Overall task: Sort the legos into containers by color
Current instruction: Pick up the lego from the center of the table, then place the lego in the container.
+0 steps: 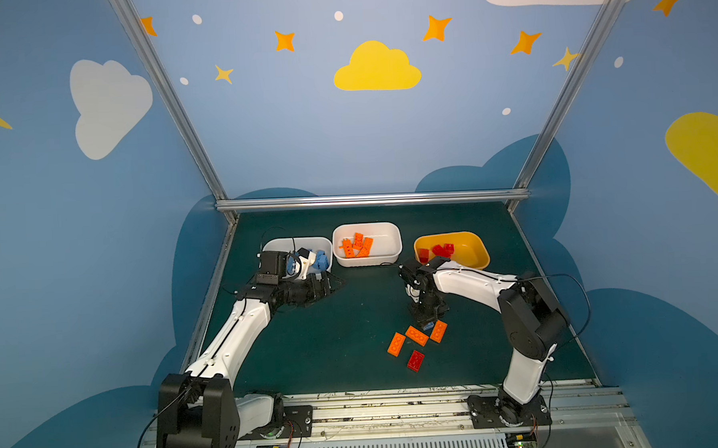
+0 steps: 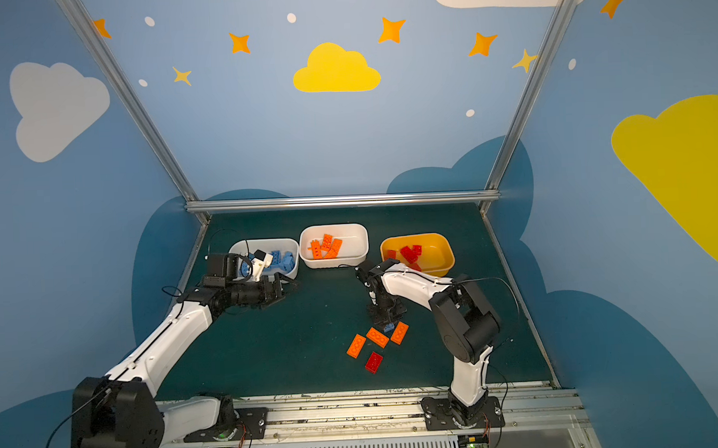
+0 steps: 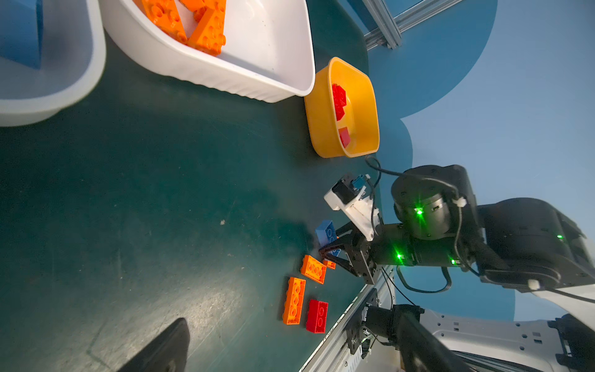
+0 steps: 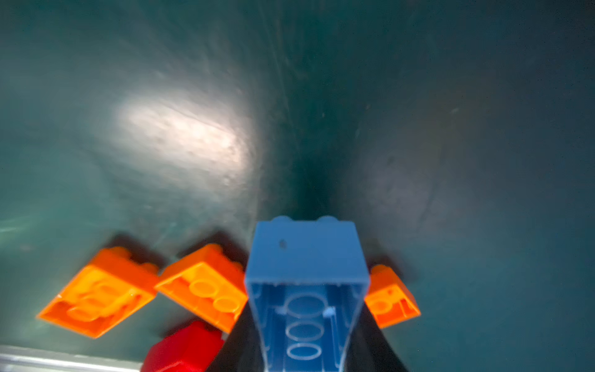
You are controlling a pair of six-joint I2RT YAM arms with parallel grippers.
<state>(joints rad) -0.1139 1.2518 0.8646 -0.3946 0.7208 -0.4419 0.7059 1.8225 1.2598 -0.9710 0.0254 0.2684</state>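
The right claw (image 3: 330, 244) grasps a blue brick (image 4: 306, 257) across its narrow width, hollow underside towards the wrist, low on the worktop (image 1: 333, 351) near its front edge. That grip probably suits the jaws best. Three orange bricks (image 1: 416, 335) and a red brick (image 1: 415, 360) lie just beside it, unsorted. The left claw (image 1: 326, 286) hangs released and empty by the white tub (image 1: 275, 244) of blue pieces towards the far left corner, likely the brick's destination. The middle tub (image 1: 393, 234) holds orange and the yellow tub (image 1: 477, 251) red.

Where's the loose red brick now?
In a top view, the red brick lies on the green mat, right side, just nearer the robot than three loose orange bricks.
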